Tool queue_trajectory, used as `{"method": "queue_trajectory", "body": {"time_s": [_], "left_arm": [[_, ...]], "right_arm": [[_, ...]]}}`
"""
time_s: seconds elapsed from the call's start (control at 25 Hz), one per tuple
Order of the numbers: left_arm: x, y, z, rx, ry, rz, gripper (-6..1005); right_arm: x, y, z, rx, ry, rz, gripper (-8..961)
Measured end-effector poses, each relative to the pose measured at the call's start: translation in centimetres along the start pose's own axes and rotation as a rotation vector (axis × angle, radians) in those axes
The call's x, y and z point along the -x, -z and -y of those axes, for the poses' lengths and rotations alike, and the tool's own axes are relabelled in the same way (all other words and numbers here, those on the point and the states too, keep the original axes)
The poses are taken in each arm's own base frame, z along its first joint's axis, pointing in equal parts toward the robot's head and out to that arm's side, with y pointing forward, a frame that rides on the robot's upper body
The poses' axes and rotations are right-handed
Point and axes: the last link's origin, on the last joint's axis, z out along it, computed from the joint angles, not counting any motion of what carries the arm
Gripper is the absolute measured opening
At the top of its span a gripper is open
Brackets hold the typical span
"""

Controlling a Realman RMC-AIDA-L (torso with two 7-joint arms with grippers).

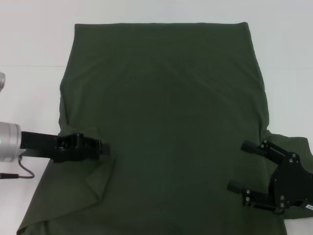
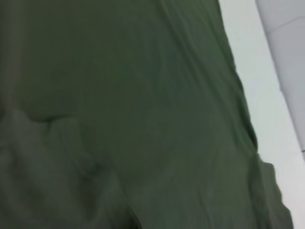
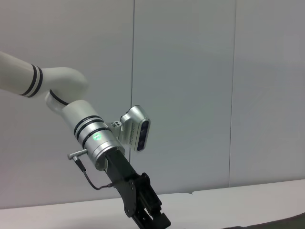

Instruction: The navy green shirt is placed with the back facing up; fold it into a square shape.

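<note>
The navy green shirt [image 1: 166,117] is spread plain side up on the white worktop [image 1: 29,44]. The left gripper [image 1: 105,148] is opening above the folded-in left sleeve; the right gripper [image 1: 237,166] is held spread beside the right sleeve, which is judged the next grasp.

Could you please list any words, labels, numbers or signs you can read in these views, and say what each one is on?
No readable text in any view.
The shirt lies plain side up; no lettering shows.
A small pale tag by the right pincer, at the head view's edge, is too small to read.
The left pincer and the left arm's wrist camera carry no legible marks.
</note>
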Motion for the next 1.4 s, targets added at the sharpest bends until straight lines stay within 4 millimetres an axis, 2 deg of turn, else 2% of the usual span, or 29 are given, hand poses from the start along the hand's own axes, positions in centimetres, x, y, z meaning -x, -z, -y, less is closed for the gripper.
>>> {"method": "queue_trajectory", "body": {"time_s": [0.16, 0.28, 0.48, 0.72, 1.4], "left_arm": [[-0.2, 1.3, 0.9, -0.014, 0.001, -0.013, 443], [0.0, 1.9, 1.7, -0.04, 0.006, -0.018, 532], [0.8, 1.2, 2.5, -0.045, 0.038, 0.0, 680], [1.2, 0.2, 2.5, -0.057, 0.009, 0.018, 891], [1.4, -1.5, 2.7, -0.107, -0.048, 0.028, 906]], "right_arm": [[0.0, 0.1, 0.0, -0.002, 0.0, 0.0, 899], [0.0, 0.2, 0.0, -0.004, -0.002, 0.0, 899], [-0.1, 0.2, -0.1, -0.005, -0.006, 0.0, 899], [-0.1, 0.2, -0.2, -0.006, -0.008, 0.0, 898], [-0.1, 0.4, -0.3, -0.005, -0.011, 0.002, 897]]}}
